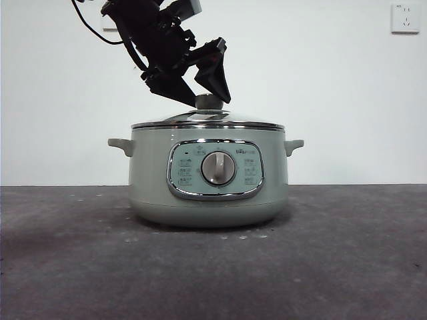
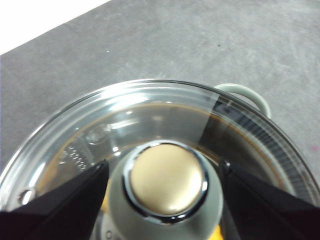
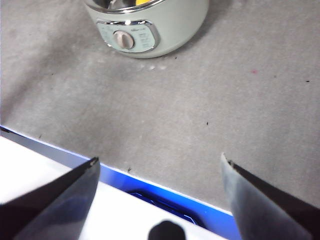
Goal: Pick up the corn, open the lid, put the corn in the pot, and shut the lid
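Note:
The sage-green pot point(image 1: 208, 200) stands mid-table with the glass lid point(image 1: 208, 121) resting on it. My left gripper point(image 1: 208, 97) hangs just over the lid's knob point(image 1: 209, 102), its jaws open on either side of it. In the left wrist view the knob point(image 2: 166, 186) sits between the open jaws of the left gripper point(image 2: 164, 165), above the lid's glass point(image 2: 125, 125). Bits of yellow corn point(image 2: 103, 200) show through the glass, inside the pot. My right gripper point(image 3: 160, 160) is open and empty, held back over the table's near edge, far from the pot point(image 3: 165, 25).
The grey table top point(image 1: 347, 253) spreads around the pot. A white wall with a socket point(image 1: 405, 18) is behind. In the right wrist view the table's front edge point(image 3: 150, 187) with a blue strip lies under the right gripper.

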`<move>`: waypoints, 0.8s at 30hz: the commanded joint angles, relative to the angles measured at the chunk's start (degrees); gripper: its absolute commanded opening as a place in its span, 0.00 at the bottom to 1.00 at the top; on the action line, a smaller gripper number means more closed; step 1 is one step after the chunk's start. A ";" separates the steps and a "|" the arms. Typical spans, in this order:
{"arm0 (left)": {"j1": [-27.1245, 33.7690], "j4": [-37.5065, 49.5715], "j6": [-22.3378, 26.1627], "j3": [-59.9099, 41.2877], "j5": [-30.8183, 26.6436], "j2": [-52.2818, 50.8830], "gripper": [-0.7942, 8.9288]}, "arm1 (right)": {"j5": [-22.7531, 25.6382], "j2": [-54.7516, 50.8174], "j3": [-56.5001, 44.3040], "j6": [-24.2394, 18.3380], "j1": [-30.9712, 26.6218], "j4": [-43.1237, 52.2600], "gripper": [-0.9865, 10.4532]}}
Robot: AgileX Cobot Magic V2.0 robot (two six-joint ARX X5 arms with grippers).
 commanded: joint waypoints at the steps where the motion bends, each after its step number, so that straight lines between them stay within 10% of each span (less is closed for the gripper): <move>1: 0.33 -0.15 -0.02 0.94 0.24 -0.39 0.47 | 0.13 -0.22 -0.48 0.55 0.11 -1.42 0.44; 9: 0.31 -3.26 -0.02 1.20 0.55 -6.73 0.47 | 1.22 -0.22 -0.48 0.46 0.11 -1.42 0.44; 24: 0.31 -34.67 -2.01 1.20 1.33 -36.26 0.47 | 3.10 -0.13 -0.48 -1.14 0.11 -1.40 0.44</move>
